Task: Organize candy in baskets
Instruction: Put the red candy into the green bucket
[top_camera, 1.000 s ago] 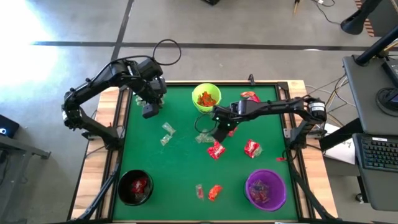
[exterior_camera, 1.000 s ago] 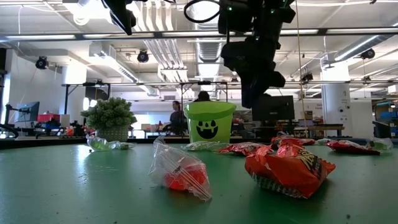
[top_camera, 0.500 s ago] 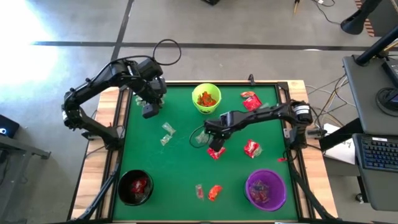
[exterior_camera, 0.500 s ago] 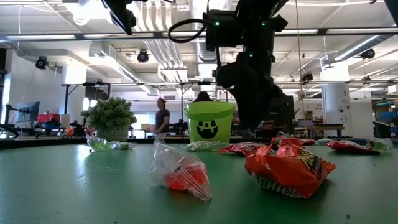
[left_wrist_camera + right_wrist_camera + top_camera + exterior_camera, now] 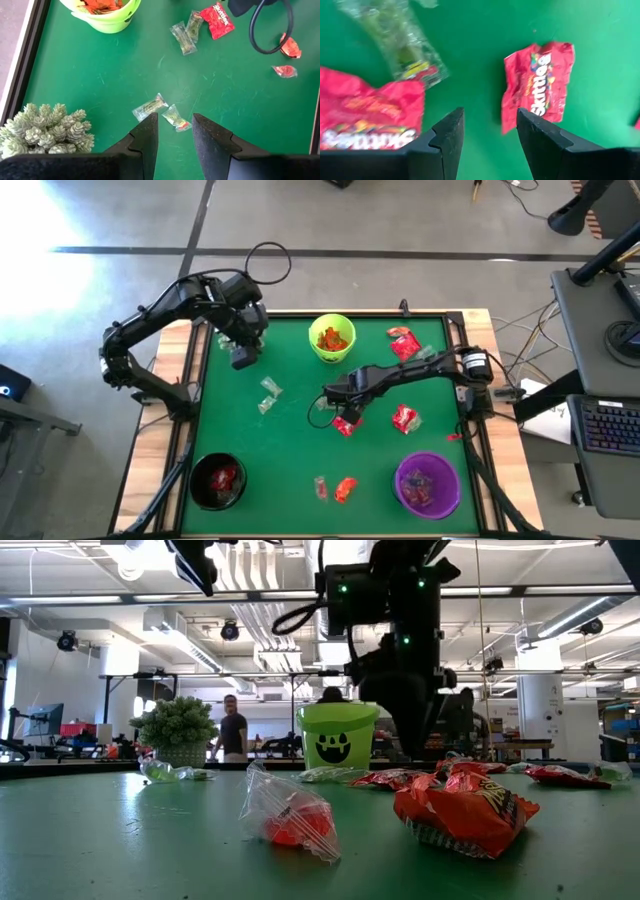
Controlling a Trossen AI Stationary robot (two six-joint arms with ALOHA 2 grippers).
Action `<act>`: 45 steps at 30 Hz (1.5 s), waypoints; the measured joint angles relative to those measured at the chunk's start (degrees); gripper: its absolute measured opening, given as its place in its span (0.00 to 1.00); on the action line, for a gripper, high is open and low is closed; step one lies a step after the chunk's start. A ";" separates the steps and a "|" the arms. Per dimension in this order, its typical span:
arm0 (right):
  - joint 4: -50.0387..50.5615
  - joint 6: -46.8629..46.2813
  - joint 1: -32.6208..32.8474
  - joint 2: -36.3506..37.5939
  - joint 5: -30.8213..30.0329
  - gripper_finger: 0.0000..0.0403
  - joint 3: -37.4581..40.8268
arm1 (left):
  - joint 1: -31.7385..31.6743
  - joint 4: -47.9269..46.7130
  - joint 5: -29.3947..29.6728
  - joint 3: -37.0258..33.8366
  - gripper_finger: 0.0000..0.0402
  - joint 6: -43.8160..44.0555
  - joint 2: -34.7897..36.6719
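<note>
Candy lies scattered on the green table [image 5: 290, 450]. My right gripper [image 5: 485, 145] hangs open, pointing down just above the table's middle, with bare mat between its fingers. One red packet [image 5: 537, 85] lies beyond one finger and another red packet [image 5: 365, 117] beyond the other, with a clear wrapper [image 5: 402, 37] farther off. In the high view this gripper [image 5: 340, 408] stands over the red packet [image 5: 346, 423]. My left gripper [image 5: 175, 135] waits open, high over the far left, above two clear candies [image 5: 150, 106]. The lime green basket [image 5: 332, 338], black basket [image 5: 218, 481] and purple basket [image 5: 428, 484] each hold candy.
A spiky pale-green plant [image 5: 47, 132] stands at the far left below my left arm. More red packets [image 5: 404, 418] [image 5: 403, 343] lie on the right half, and a clear and an orange candy [image 5: 345, 488] near the front edge. A person [image 5: 232, 728] walks in the room behind.
My right gripper has barely moved across the table. It has sunk close to the red packets in the middle and tipped more steeply down. The candy has stayed in place.
</note>
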State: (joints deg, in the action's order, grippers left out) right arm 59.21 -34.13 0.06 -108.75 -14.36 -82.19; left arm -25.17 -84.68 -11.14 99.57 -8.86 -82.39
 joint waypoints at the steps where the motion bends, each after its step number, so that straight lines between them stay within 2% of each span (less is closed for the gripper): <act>1: -0.01 -0.38 0.05 -0.33 -0.86 0.43 0.00 | 0.00 0.01 0.02 0.01 0.26 0.37 0.00; 7: 2.25 -1.84 0.40 -4.37 -2.28 0.43 -2.51 | 0.00 -0.04 0.02 0.01 0.26 3.71 0.00; 12: 3.49 1.24 1.56 -6.94 -3.11 0.43 -5.55 | 0.00 -0.53 0.02 0.00 0.26 4.98 0.00; 18: 6.50 0.68 1.68 -7.63 -7.85 0.43 -5.27 | 0.00 -0.64 0.02 0.00 0.26 7.06 0.00; 28: 6.09 3.16 1.72 -9.64 -8.64 0.43 -4.33 | 0.00 -0.64 0.00 0.02 0.26 7.96 0.00; 33: 7.05 3.73 1.94 -11.84 -12.59 0.43 -4.57 | 0.00 -0.59 0.02 0.02 0.26 7.96 0.00; 40: 7.60 3.74 1.44 -12.50 -16.71 0.36 -4.42 | 0.00 -0.29 0.02 0.02 0.26 7.94 0.00; 45: 7.35 3.74 0.83 -12.57 -17.11 0.29 -4.15 | 0.00 -0.20 0.01 0.02 0.26 7.94 0.00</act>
State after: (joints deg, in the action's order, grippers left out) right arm 66.56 -30.39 0.89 -121.32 -31.47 -86.35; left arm -25.17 -84.88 -11.12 99.59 -0.93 -82.39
